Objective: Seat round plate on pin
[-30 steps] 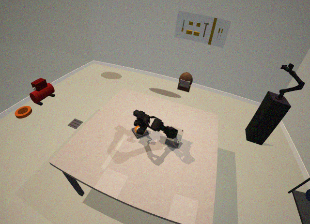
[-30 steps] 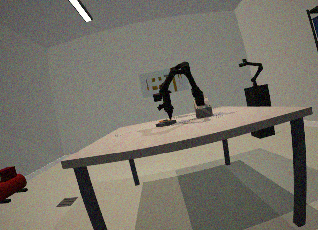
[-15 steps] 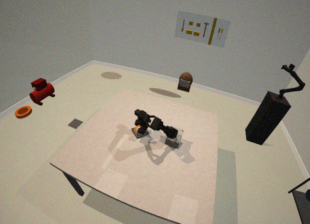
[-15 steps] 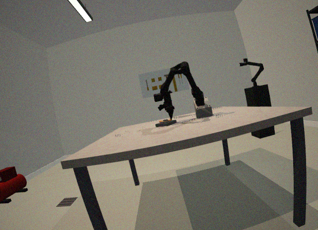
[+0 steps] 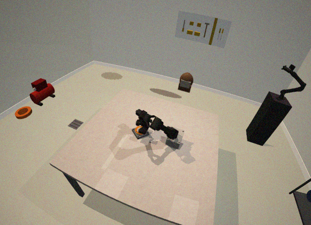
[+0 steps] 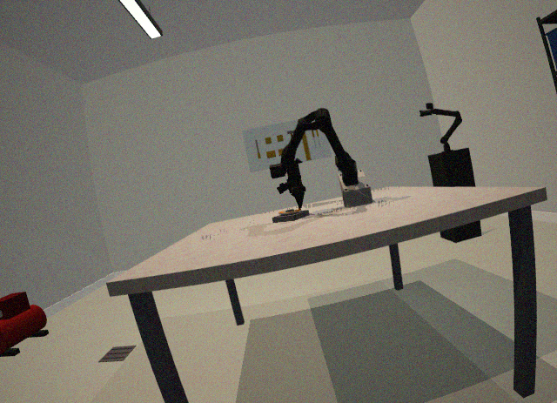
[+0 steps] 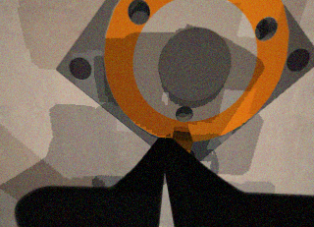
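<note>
A workshop: wall tool board (image 5: 202,29), red compressor (image 5: 41,91) (floor-standing), and a work table (image 5: 140,167).

Pale pinkish table (image 5: 175,182) on dark legs. Directly on it: grey square base (image 5: 139,134) near the centre, and the arm's grey mounting block (image 5: 173,143) just beside it at about 4 o'clock. Arm shadows spread over the top toward 6 o'clock.

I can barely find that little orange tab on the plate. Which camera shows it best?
The wrist view: the orange tab sits close up, right at the shut gripper tips. The top view shows only an orange sliver of the plate; in the exterior view the tab cannot be made out.
</note>
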Action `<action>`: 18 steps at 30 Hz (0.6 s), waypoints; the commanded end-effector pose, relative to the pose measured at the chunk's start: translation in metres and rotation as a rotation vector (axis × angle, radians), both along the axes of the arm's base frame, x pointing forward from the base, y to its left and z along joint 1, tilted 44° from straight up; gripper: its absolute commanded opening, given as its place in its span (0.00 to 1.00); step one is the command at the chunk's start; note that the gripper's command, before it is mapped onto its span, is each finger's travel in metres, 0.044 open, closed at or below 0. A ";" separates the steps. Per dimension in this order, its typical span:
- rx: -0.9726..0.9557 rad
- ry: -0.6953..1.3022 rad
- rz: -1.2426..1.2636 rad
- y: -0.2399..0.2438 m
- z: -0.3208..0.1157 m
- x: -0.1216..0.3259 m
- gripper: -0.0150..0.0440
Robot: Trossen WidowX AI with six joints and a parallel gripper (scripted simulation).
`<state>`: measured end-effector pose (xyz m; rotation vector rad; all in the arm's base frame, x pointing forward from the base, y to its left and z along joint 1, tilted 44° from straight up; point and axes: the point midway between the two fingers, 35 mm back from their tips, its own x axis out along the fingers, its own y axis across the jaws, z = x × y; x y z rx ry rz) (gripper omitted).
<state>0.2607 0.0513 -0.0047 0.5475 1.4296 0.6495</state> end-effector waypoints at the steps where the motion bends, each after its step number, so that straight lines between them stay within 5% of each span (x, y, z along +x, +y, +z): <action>1: -0.008 0.006 0.001 -0.003 -0.004 -0.001 0.25; 18: -0.008 0.006 0.001 -0.009 -0.010 -0.001 0.25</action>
